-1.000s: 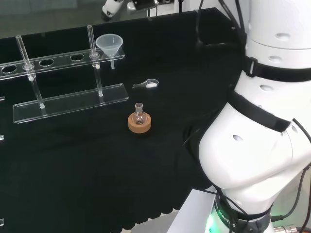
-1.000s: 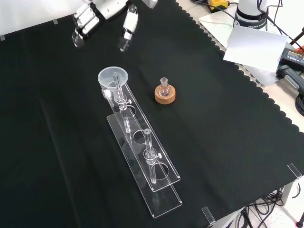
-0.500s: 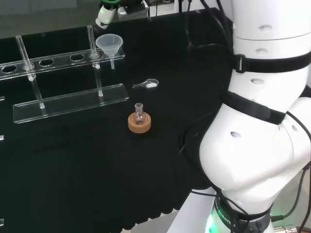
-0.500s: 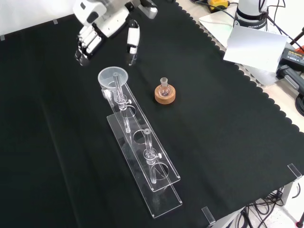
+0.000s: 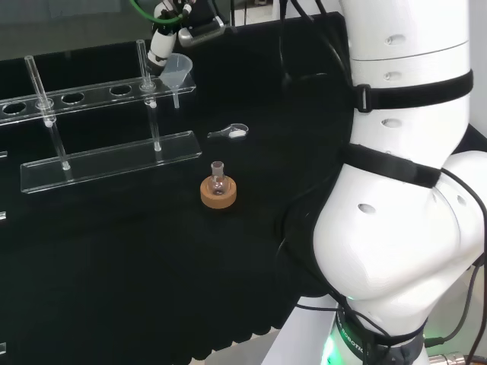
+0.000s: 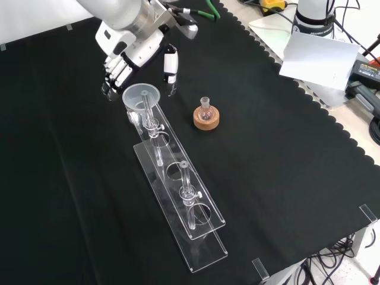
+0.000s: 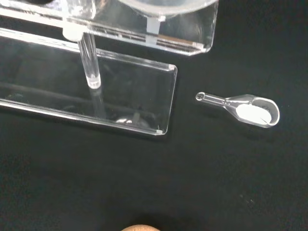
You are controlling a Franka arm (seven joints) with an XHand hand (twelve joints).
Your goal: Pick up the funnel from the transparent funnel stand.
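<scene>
Hand (image 6: 127, 50) poised just above and behind funnel (image 6: 141, 97) in front view, fingers straight on one side of rim, thumb on the other, gap between them open. Funnel seated at end of transparent funnel stand (image 6: 178, 196), with upright rod (image 6: 145, 110) close beside bowl on stand's side. Small flask on cork ring (image 6: 206, 117) near, to right in front view. Clear scoop (image 7: 245, 108) lying apart on open black cloth (image 6: 285, 154).
</scene>
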